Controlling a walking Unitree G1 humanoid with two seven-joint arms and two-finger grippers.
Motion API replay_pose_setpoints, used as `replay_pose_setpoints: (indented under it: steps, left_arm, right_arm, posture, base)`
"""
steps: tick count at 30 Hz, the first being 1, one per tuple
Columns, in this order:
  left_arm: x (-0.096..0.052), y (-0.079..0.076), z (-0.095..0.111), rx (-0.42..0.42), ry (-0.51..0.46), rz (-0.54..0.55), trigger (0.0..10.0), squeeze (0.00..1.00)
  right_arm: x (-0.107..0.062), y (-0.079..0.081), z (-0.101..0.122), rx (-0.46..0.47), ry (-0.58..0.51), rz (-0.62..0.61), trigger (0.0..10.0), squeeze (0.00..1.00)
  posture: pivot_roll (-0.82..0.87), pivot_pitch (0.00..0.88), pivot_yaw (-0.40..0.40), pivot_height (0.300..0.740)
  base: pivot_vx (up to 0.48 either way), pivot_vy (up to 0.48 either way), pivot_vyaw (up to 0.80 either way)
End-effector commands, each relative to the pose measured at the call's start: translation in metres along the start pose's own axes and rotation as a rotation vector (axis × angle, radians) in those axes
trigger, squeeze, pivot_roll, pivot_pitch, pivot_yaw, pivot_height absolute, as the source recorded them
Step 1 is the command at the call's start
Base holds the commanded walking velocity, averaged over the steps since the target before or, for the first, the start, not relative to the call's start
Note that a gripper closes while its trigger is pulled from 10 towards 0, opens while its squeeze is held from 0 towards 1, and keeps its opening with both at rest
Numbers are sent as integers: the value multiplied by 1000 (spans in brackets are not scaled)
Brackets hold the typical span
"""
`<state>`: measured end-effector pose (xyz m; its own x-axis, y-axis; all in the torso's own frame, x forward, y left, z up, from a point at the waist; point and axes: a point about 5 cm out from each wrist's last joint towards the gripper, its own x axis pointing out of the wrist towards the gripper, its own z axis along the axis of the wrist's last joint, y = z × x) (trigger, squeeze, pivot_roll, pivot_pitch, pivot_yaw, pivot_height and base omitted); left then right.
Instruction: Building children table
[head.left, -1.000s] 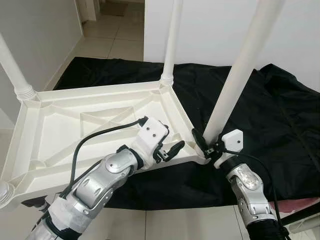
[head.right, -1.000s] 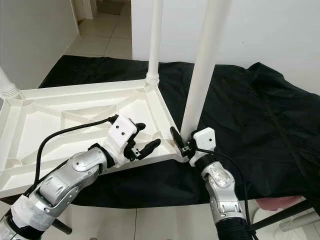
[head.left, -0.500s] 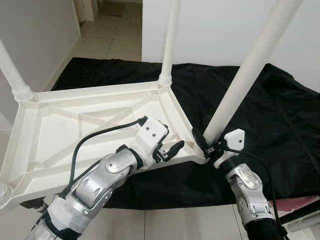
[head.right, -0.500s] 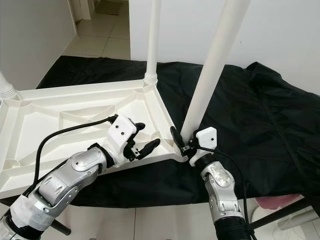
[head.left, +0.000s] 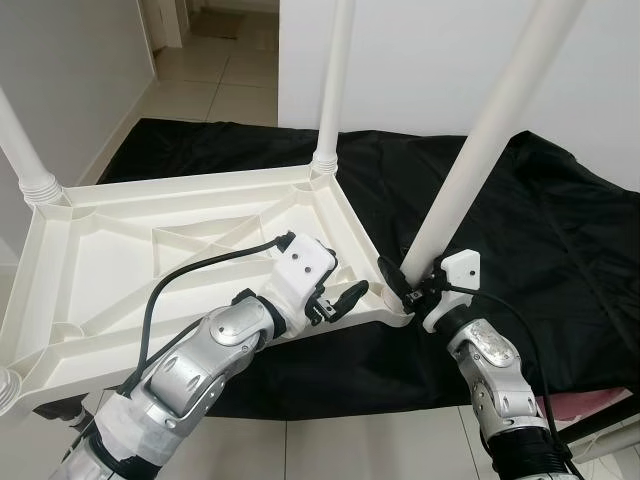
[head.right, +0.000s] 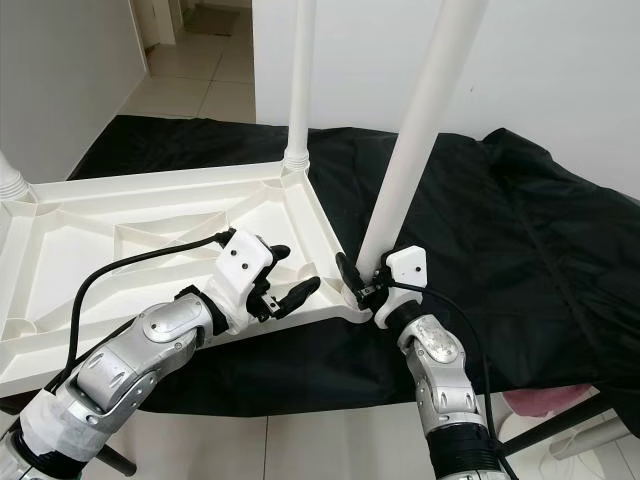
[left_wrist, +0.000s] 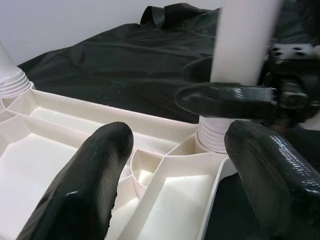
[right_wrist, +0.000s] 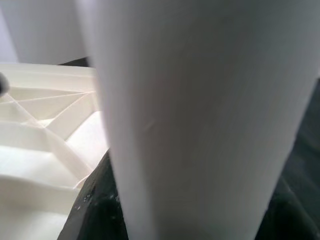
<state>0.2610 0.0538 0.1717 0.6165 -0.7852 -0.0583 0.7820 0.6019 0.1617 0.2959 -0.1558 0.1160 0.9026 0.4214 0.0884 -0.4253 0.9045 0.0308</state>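
White plastic tabletop (head.left: 150, 270): upside down on black cloth (head.left: 540, 230) over a table, ribbed underside up. Far leg (head.left: 330, 90): upright in far-right corner socket. Near-right leg (head.left: 480, 150): tilted, foot at near-right corner socket. Right gripper (head.left: 408, 287): fingers pinching that leg's base. Left gripper (head.left: 338, 296): fingers spread, over tabletop's near rim.

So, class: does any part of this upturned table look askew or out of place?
Yes. The leg at the near right corner leans, while the far leg stands upright. The right gripper is shut on its base at the tabletop corner; the left gripper hovers open nearby.
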Motion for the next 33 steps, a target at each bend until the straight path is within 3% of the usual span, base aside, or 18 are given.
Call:
replay_pose_setpoints:
  steps: [1, 12, 18, 28, 33]
  left_arm:
    - [0, -8, 3, 3, -6, -145, 10000, 0]
    - [0, -8, 4, 0, -10, -142, 10000, 0]
    - [0, -8, 5, -2, -13, -134, 10000, 0]
    - [1, -7, 5, -2, -15, -125, 10000, 0]
    - [1, -7, 5, -2, -17, -124, 10000, 0]
  right_arm:
    - [-10, 3, -33, 84, 166, -13, 10000, 0]
    - [-8, 2, -28, 79, 153, -10, 10000, 0]
    - [-6, 7, -17, 75, 81, -32, 10000, 0]
    - [5, 27, -1, 104, -23, -386, 10000, 0]
    - [10, 33, 1, 131, -34, -460, 10000, 0]
  posture:
    - [19, 14, -51, 740]
    - [19, 14, -56, 740]
    - [18, 18, -59, 740]
    - [17, 22, -66, 740]
    - [22, 23, -71, 740]
  base:
    - [0, 0, 0]
    - [0, 0, 0]
    - [0, 0, 0]
    - [0, 0, 0]
    - [0, 0, 0]
